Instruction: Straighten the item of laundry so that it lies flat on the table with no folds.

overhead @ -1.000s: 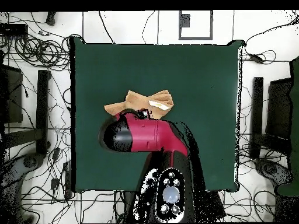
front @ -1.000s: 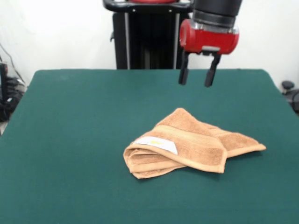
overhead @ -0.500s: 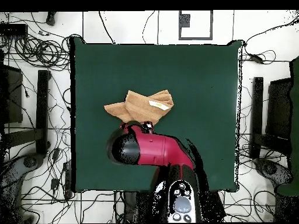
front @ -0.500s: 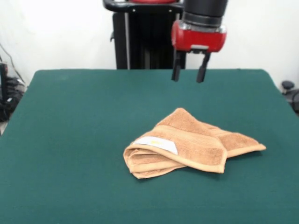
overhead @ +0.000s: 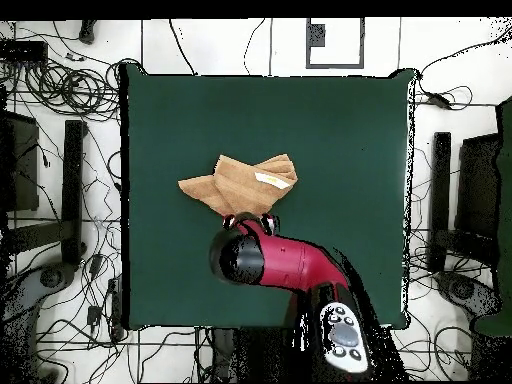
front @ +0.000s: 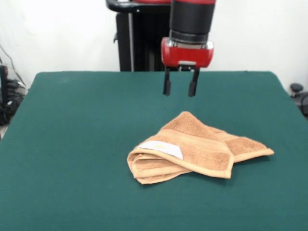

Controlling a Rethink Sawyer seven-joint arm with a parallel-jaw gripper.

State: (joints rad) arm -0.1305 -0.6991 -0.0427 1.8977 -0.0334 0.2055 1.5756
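The tan-orange towel (front: 197, 147) lies crumpled and folded over itself on the dark green table (front: 72, 144), right of centre in the front view. Its white label (front: 161, 148) faces up on the left part. A folded roll sits at its near left; one corner points right. My gripper (front: 180, 88) hangs open and empty above the table, just behind the towel's far tip, not touching it. In the overhead view the towel (overhead: 238, 181) lies left of centre, and the gripper (overhead: 251, 220) sits at its lower edge under the red arm.
The black pedestal (front: 144, 38) stands behind the table's far edge. Cables and stands (overhead: 60, 150) lie on the floor around the table. The red arm (overhead: 285, 265) reaches over the table's lower part in the overhead view.
My gripper has moved left in the front view and come lower, ending closer to the towel's far tip. The towel has not moved.
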